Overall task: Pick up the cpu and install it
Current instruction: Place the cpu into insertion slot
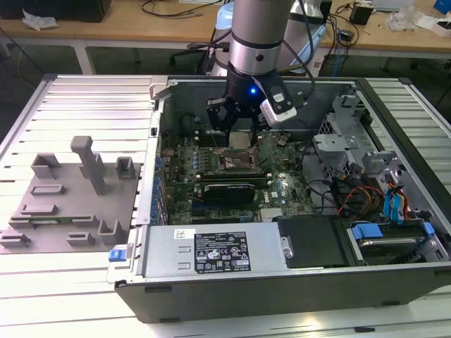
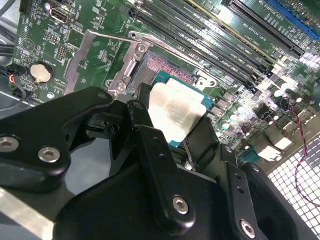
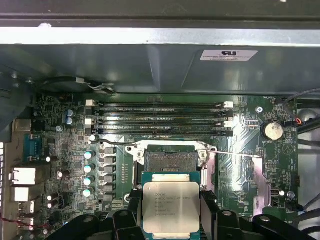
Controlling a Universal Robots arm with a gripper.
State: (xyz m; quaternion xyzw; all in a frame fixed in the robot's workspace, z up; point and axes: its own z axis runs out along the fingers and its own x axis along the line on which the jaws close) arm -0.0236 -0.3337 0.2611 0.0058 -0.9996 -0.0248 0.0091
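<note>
The claw [image 1: 238, 121] should, I think, bring the cpu [image 3: 171, 207] down level and straight, with its corners matched to the open socket [image 3: 172, 160], so that no pin is bent. The metal cover frame [image 2: 100, 60] is swung open. In the exterior view the claw hangs right of the grey fixture plate [image 1: 63, 204], inside the computer case [image 1: 282, 289]. Its fingers [image 3: 134, 206] are partly closed, pinching the cpu by two opposite edges, just above the socket, not yet seated.

The cpu [image 3: 171, 210] has a silvery metal top; the gripper [image 3: 171, 202] is matt black. In the exterior view, at nine o'clock from the sheet-metal case [image 1: 197, 91], the fixture [image 1: 63, 204] is matt grey plastic.
</note>
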